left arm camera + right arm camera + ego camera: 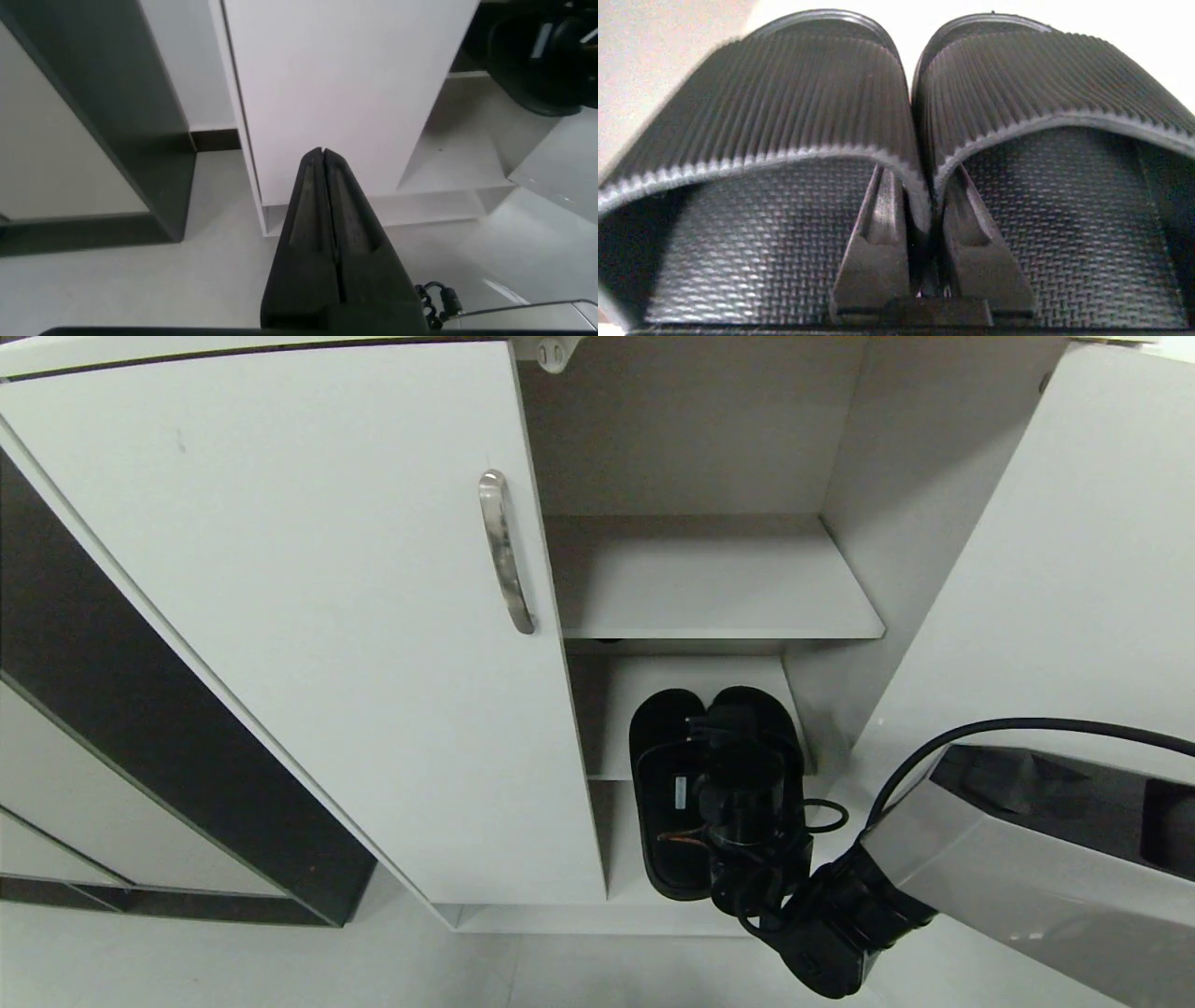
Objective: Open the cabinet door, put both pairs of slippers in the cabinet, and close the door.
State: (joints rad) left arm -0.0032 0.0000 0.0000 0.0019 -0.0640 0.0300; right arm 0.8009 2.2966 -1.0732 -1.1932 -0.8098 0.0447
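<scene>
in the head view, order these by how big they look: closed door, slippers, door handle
1. closed door, largest by far
2. slippers, partly hidden by the arm
3. door handle, smallest

1. One tall white cabinet (691, 439).
2. Two flat white cabinet doors: one shut door (308, 616) and one open door (1074, 569).
3. One curved brushed-metal handle (505, 553), on the shut door.
4. Two white shelf boards inside the cabinet, an upper shelf (709, 579) and a lower shelf (616, 719).
5. Two black ribbed rubber slippers (665, 784) — a single pair, side by side.
6. Two black robot grippers — the left gripper (322, 163) and the right gripper (920, 177), each with two fingers.
7. One dark grey slanted panel (140, 728).
</scene>
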